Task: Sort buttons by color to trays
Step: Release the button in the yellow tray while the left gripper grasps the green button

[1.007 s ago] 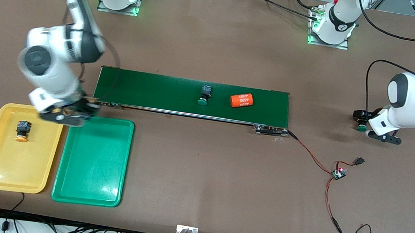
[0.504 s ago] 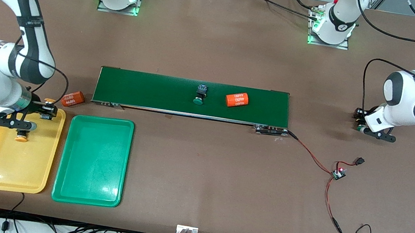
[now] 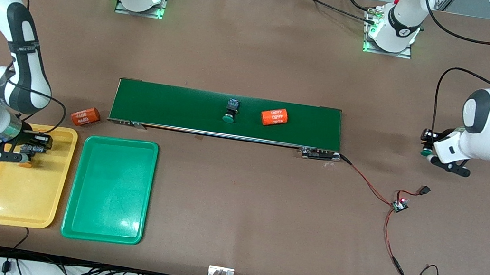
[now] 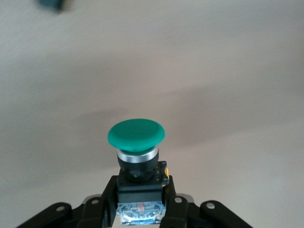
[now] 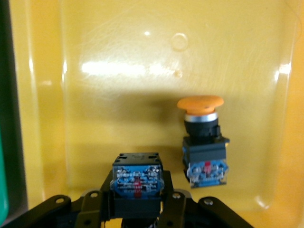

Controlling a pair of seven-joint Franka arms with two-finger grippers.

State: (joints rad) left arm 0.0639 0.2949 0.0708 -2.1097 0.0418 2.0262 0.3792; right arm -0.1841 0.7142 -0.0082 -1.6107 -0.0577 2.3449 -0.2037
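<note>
The yellow tray (image 5: 42, 95) is glossy plastic, throwing back bright glare, and the green tray (image 3: 110, 190) shines likewise. The green-capped button (image 4: 136, 135) has a smooth satin plastic cap over a bright metal collar and a matt black body. The orange-capped button (image 5: 202, 142) is built the same. The table (image 3: 255, 62) is matt brown board; the conveyor belt (image 3: 182, 107) looks dull and smooth.

The front camera is looking down from high across the tabletop (image 3: 257, 53), facing both arm bases. The left wrist camera is looking closely over its claw (image 4: 141, 209) at bare tabletop. The right wrist camera is looking closely into the yellow tray (image 5: 118, 118), which the front view is also showing (image 3: 1, 199).
</note>
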